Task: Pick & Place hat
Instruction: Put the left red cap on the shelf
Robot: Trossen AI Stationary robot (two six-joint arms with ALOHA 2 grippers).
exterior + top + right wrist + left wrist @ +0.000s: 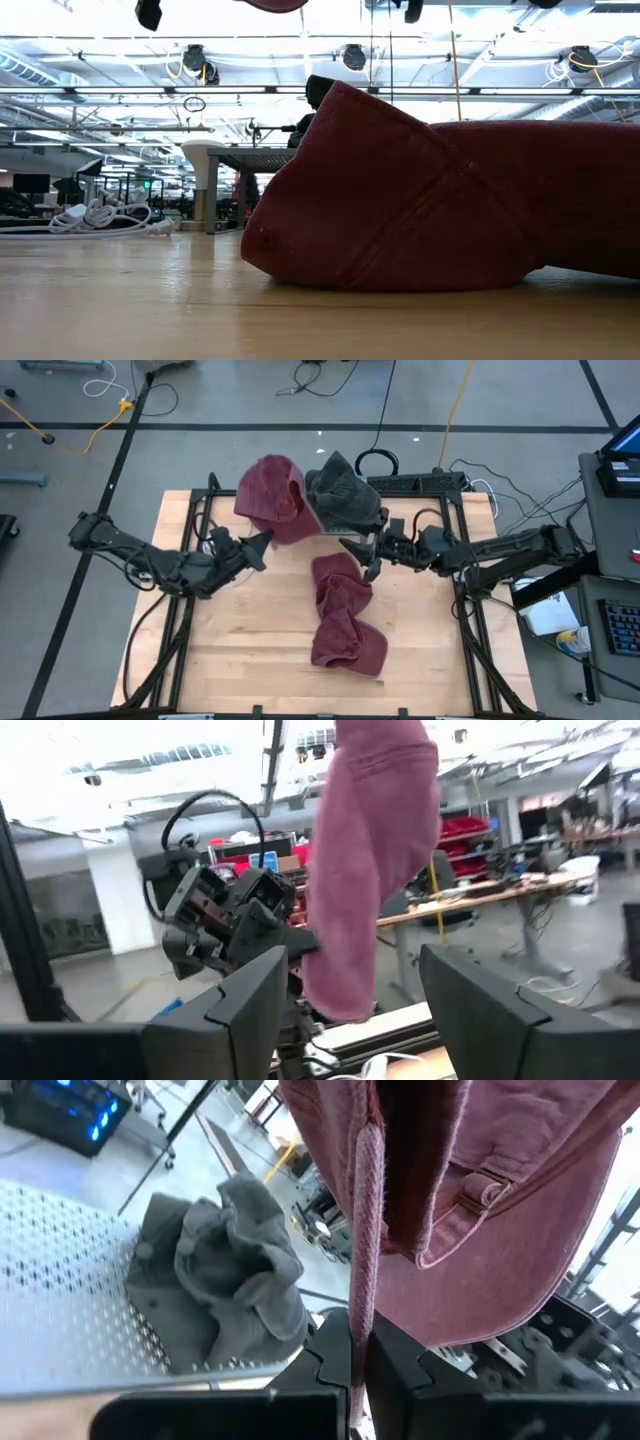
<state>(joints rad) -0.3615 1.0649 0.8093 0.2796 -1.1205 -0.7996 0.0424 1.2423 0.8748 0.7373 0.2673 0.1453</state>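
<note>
Soft matt cloth hats (345, 615), red and grey; smooth pale wooden table (250, 640).

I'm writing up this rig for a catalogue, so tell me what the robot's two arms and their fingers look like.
Both arms are dark, nearly black, slim and jointed, built of tubular links with chunkier joint housings. Black cables run along the left arm and the right arm. The left gripper and the right gripper each end in two flat, angular black fingers with blocky bases. No markings are legible.

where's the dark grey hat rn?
High view: the dark grey fabric hat sits at the table's far edge, right of the red hat held by the left pincer.
</note>
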